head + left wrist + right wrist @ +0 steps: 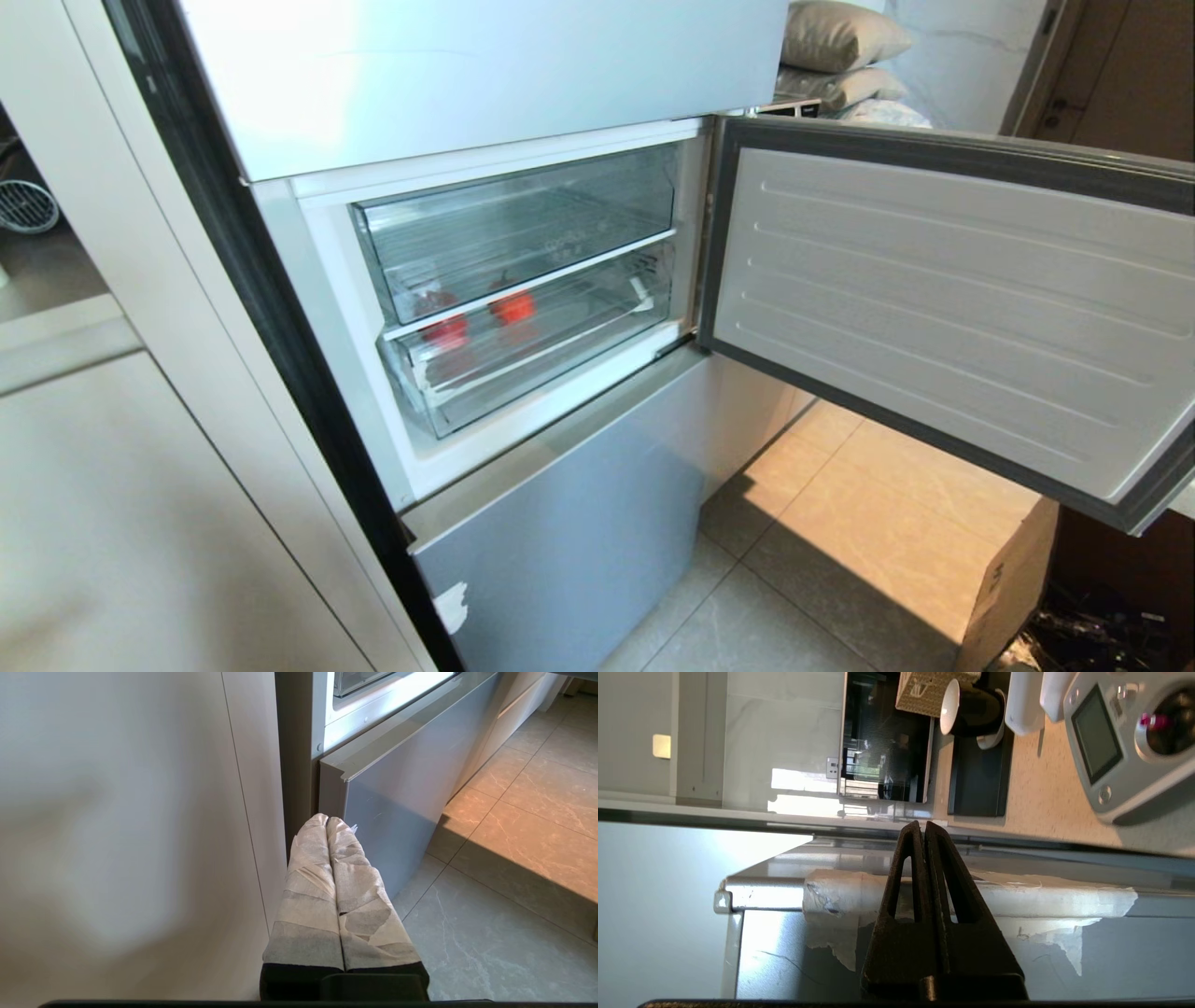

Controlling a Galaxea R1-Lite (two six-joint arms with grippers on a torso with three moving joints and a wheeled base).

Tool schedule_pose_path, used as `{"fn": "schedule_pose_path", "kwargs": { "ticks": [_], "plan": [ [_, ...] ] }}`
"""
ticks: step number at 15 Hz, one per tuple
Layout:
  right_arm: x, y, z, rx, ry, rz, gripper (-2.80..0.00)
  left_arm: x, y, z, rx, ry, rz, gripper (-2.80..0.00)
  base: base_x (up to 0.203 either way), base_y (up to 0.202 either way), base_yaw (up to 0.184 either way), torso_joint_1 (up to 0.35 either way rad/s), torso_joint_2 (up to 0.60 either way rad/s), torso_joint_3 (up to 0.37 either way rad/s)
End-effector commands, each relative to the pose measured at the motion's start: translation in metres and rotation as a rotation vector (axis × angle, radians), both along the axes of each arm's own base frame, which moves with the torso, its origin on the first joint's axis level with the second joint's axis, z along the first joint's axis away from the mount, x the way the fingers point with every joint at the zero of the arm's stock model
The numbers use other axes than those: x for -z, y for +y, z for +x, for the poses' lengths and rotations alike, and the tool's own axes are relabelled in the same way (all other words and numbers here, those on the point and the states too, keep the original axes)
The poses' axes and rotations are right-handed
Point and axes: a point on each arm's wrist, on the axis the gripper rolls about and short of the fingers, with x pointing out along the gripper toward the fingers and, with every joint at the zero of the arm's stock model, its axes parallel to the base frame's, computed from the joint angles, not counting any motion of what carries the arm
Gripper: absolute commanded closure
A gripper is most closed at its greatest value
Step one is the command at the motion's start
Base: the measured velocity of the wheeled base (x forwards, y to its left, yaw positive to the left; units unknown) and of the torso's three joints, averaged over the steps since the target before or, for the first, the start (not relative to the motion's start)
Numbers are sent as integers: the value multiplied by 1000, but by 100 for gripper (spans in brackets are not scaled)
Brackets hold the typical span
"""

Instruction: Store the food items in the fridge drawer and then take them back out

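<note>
My fridge door (943,308) hung wide open. Two red food items (513,306) sat inside the fridge drawer (537,350), near its left front corner — storing looked done. My right gripper (923,828) was pinched shut and empty, by a taped door edge (971,893). My left gripper (326,820) was shut too — parked low. Next, I judged, I must swing the door shut.

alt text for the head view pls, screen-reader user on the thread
An open fridge compartment holds two stacked clear bins; red fruit shows through the lower fridge drawer, which sits pushed in. The compartment's door swings wide to the right over a tiled floor. Neither robot arm is in view.
</note>
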Motion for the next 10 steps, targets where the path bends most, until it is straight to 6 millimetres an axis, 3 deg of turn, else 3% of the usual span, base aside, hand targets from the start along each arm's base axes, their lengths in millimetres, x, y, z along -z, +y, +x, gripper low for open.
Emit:
{"fn": "schedule_pose_path", "kwargs": {
  "ticks": [1,3,7,9,10],
  "plan": [
    [-15,19,-12,-14,-5,0,0,0,0,0,0,1,0,0,0,0,0,0,0,0],
    [-32,44,-33,-10,-11,-9,0,0,0,0,0,1,2,0,0,0,0,0,0,0],
    [-91,98,-90,48,-120,-133,0,0,0,0,0,1,2,0,0,0,0,0,0,0],
    [-114,101,-99,105,-181,-171,0,0,0,0,0,1,1,0,0,0,0,0,0,0],
    [-111,93,-96,152,-194,-177,0,0,0,0,0,1,0,0,0,0,0,0,0,0]
  ]
}}
